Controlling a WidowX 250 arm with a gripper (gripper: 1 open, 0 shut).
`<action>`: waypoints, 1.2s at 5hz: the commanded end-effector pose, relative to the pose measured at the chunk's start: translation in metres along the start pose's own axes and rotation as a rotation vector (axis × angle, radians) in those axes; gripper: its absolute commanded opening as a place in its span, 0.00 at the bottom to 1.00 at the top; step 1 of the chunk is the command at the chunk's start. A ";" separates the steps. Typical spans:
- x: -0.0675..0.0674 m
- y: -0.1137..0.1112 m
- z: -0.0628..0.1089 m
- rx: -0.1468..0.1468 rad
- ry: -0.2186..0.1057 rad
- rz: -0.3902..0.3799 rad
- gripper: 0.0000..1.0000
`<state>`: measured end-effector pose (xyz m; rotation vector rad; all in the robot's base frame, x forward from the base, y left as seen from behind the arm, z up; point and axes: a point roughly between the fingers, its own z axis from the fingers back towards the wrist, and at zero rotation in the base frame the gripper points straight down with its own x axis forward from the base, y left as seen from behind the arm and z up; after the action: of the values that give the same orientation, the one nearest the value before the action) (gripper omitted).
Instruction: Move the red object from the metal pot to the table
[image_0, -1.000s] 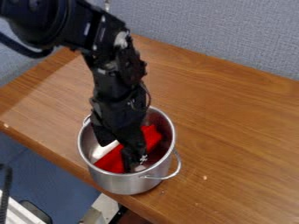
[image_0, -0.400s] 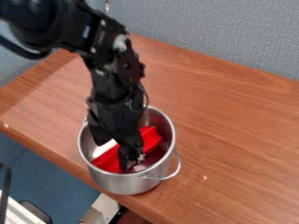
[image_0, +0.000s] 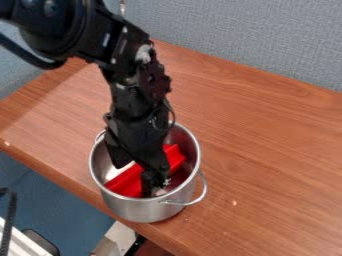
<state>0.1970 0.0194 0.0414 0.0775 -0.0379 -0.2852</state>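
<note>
The metal pot (image_0: 187, 193) stands near the table's (image_0: 254, 110) front edge. The red object (image_0: 175, 157) lies tilted inside it, one end up against the right wall and the other end low at the front left. My dark gripper (image_0: 142, 170) reaches down into the pot from above. Its fingers stand apart over the middle of the red object, open around it. The arm hides the middle of the block and I cannot tell whether the fingers touch it.
The brown tabletop stretches to the back and right of the pot. Its rounded front edge (image_0: 54, 172) runs just left of and below the pot. A grey wall (image_0: 267, 40) lies behind the table.
The arm has swayed slightly over the pot, a little left and then back right. The gripper stays down inside the pot and the red object has not moved.
</note>
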 end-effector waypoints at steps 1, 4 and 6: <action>0.011 0.003 0.007 0.026 -0.034 -0.014 1.00; 0.014 0.002 0.009 0.050 -0.053 -0.010 1.00; 0.017 0.003 0.010 0.058 -0.065 -0.003 1.00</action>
<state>0.2042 0.0179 0.0436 0.1090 -0.0710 -0.2678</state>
